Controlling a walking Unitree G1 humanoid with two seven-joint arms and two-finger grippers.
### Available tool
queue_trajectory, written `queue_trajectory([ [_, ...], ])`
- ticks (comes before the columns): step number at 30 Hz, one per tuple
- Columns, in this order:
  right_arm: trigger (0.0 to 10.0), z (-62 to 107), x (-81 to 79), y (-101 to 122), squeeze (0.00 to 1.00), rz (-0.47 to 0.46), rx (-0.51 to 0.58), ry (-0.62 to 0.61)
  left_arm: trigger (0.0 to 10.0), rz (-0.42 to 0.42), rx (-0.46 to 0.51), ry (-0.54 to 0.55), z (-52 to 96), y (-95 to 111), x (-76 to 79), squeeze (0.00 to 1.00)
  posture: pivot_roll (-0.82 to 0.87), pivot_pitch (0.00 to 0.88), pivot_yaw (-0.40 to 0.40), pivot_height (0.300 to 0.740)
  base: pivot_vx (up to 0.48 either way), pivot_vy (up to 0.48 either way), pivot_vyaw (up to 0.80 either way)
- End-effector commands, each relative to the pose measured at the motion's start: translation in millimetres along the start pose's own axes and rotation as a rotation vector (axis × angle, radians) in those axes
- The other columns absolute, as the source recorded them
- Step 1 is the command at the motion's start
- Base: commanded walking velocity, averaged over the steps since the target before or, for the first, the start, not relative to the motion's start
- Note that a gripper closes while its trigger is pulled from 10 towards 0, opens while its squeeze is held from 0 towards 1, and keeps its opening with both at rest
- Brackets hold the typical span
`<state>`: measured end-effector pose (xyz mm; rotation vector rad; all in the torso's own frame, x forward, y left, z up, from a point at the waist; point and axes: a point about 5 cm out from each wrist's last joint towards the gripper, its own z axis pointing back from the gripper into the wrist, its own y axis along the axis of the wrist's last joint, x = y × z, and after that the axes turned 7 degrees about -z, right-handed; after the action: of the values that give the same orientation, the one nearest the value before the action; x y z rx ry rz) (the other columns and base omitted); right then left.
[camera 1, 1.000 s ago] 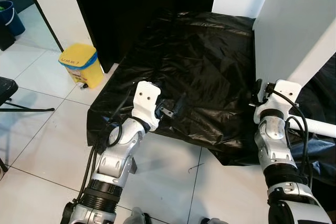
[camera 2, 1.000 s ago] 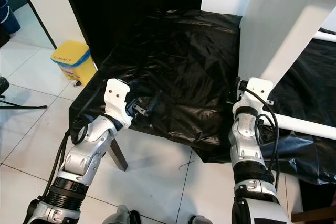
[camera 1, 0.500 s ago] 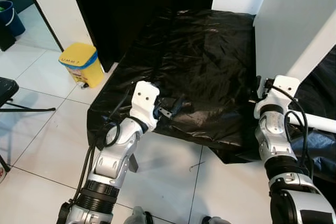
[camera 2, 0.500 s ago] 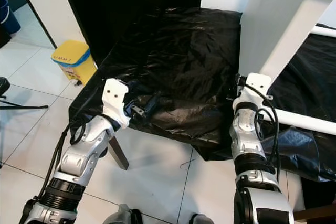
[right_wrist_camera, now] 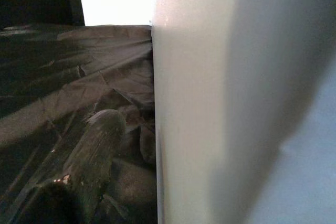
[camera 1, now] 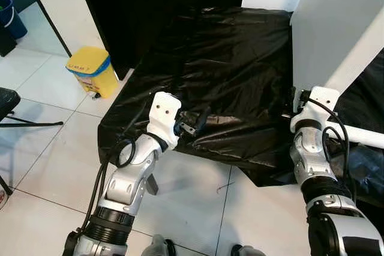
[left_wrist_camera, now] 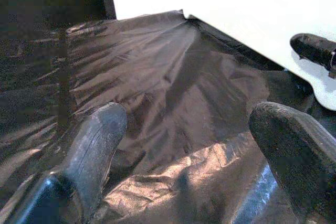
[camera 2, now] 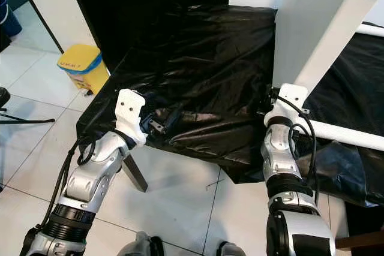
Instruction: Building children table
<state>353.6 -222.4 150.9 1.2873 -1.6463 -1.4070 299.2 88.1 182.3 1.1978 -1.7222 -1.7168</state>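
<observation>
A tall white table panel [camera 1: 336, 22] stands upright on black plastic sheeting [camera 1: 228, 70], right tool [camera 2: 268, 101] pressed beside it, grip unclear, seemingly steadying; left tool [camera 1: 191, 125] hovers released over the sheeting.

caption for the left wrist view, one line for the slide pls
Left end effector, fingers spread open, hovers over crinkled black plastic sheet beside the white table panel.

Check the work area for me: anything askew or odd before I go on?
The black plastic sheet is crumpled, and its front edge hangs loose over the floor tiles near the left gripper, whose fingers are open just above it. The white panel stands on edge, upright, with the right gripper against it. Nothing looks spilled or broken.
</observation>
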Motion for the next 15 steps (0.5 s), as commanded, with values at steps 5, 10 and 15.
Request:
queue_trajectory([
  [5,10.0,-0.9,-1.2,-1.3,0.00,-0.005,-0.005,0.015,10.0,0.007,-0.001,-0.016,1.5,0.5,0.7,0.00,0.05,0.158,0.027,0.740,0.000,0.000,0.00],
  [10,10.0,-0.9,-2.5,-1.4,0.00,-0.005,-0.003,0.023,10.0,0.009,-0.001,-0.016,1.8,1.0,0.9,0.00,0.05,0.159,0.027,0.740,0.000,0.000,0.00],
  [15,10.0,-1.0,-4.1,-2.3,0.00,-0.004,-0.006,0.040,10.0,0.012,0.001,-0.015,1.7,1.8,2.1,0.00,0.05,0.161,0.024,0.740,0.000,0.000,0.00],
])
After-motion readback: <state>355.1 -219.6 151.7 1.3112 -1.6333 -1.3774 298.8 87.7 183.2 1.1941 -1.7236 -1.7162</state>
